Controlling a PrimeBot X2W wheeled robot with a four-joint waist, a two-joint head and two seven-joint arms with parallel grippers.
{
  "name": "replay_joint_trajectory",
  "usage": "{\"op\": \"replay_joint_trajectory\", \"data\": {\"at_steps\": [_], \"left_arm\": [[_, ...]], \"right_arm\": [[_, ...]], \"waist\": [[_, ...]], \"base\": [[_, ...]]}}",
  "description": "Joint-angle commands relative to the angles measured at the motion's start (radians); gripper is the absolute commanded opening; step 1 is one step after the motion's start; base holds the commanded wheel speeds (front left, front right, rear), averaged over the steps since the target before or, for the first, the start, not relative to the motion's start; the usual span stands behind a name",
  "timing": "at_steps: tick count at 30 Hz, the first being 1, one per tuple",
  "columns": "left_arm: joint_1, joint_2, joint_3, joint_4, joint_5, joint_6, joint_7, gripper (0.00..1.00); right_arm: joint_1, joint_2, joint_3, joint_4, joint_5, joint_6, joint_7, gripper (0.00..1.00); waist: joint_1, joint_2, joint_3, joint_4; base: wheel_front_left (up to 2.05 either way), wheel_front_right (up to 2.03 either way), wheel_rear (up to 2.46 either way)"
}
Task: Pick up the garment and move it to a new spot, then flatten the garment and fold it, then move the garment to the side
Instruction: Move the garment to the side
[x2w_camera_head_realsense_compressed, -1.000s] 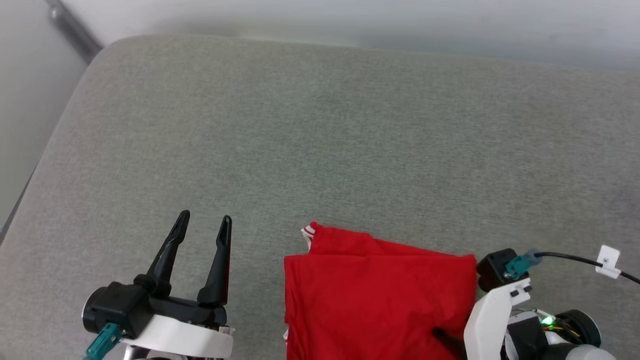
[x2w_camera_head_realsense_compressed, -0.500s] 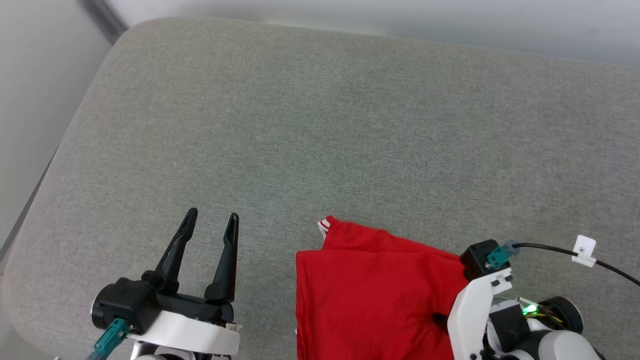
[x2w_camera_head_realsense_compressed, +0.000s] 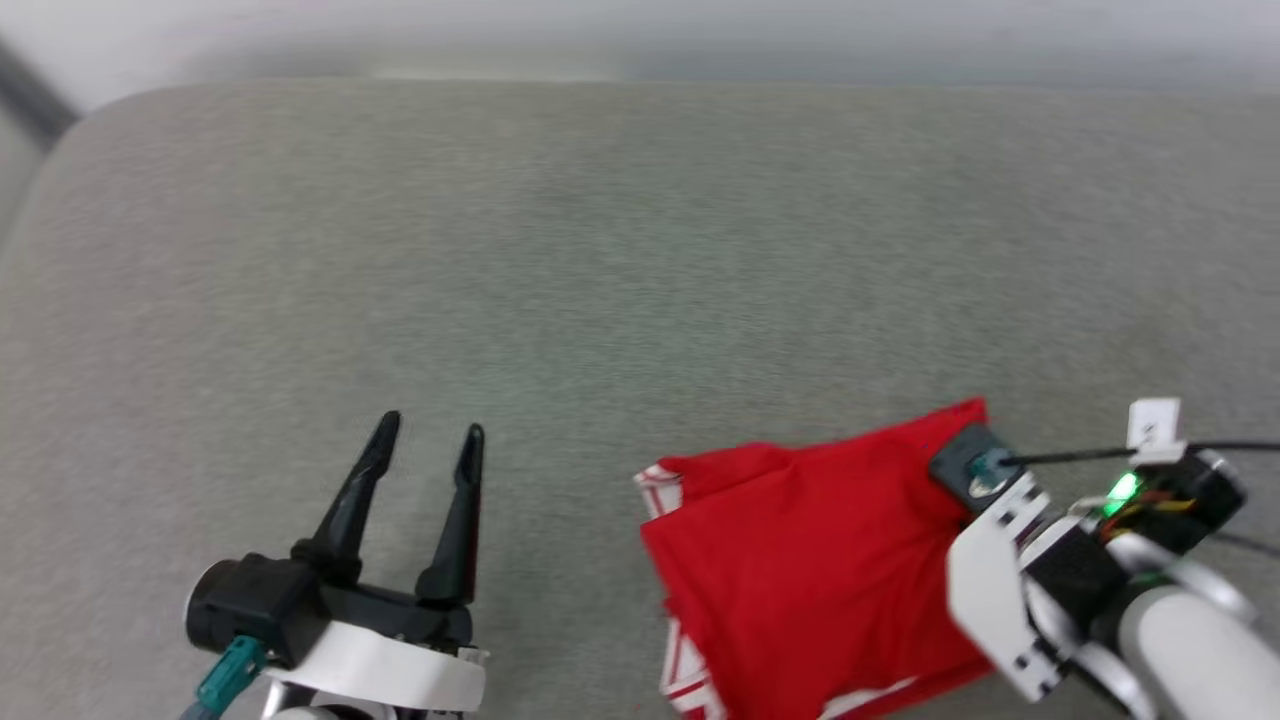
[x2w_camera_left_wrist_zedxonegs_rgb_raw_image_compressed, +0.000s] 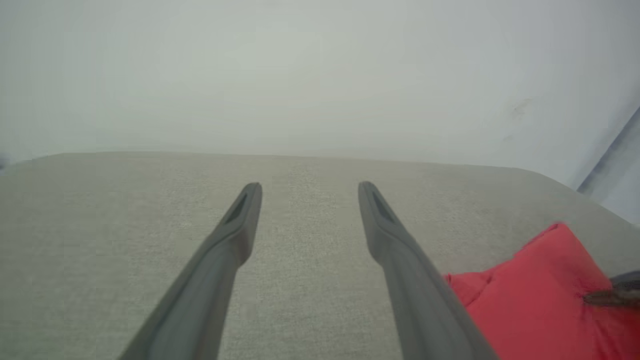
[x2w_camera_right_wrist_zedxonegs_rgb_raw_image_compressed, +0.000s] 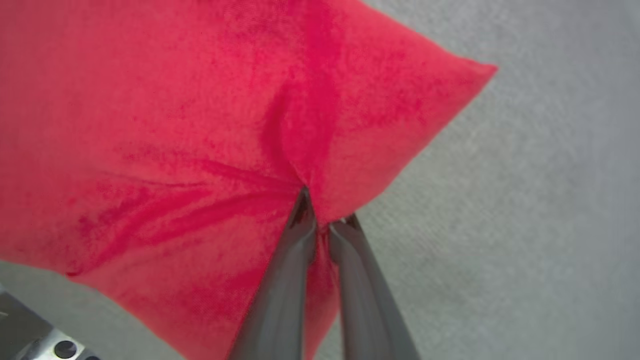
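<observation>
There's the red jersey (x2w_camera_head_realsense_compressed: 820, 560), folded, plain side up, striped red-white trim peeking out, skewed on the grey cushion (x2w_camera_head_realsense_compressed: 600, 250), creases puckering near one corner.

even soft light; head view motion-blurred; faint shadows.

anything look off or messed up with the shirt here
Nothing damaged. The garment lies as a folded red bundle, skewed on the grey cushion, with striped trim poking out at its left edge. The right gripper pinches it near one corner, pulling creases toward its fingertips.
</observation>
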Motion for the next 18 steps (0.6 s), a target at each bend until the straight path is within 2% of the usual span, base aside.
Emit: {"op": "replay_joint_trajectory", "data": {"at_steps": [1,6,12,15,18], "left_arm": [[-0.02,0.006,-0.017,-0.005,0.004,-0.002,-0.002,1.0],[-0.065,0.025,-0.083,-0.011,0.013,-0.002,-0.002,1.0],[-0.161,0.07,-0.179,-0.02,0.022,-0.002,-0.002,1.0],[-0.207,0.098,-0.204,-0.036,0.021,-0.002,-0.002,1.0],[-0.249,0.128,-0.236,-0.048,0.021,-0.002,-0.002,1.0]], "right_arm": [[-0.05,-0.05,0.016,-0.011,-0.012,-0.002,-0.012,0.0],[-0.164,-0.184,0.043,-0.015,-0.008,-0.001,-0.029,0.0],[-0.224,-0.33,0.015,0.014,-0.01,-0.001,-0.081,0.0],[-0.243,-0.381,-0.018,0.056,-0.02,-0.001,-0.128,0.0],[-0.255,-0.399,-0.071,0.135,-0.021,-0.001,-0.185,0.0]], "waist": [[-0.0001,0.0,0.026,-0.102],[-0.0001,0.0,0.086,-0.228],[-0.0001,0.0,0.175,-0.329],[-0.0001,0.0,0.23,-0.374],[-0.0001,0.0,0.282,-0.404]], "base": [[0.0,0.0,0.0],[0.0,0.0,0.0],[0.0,0.0,0.0],[0.0,0.0,0.0],[0.0,0.0,0.0]]}}
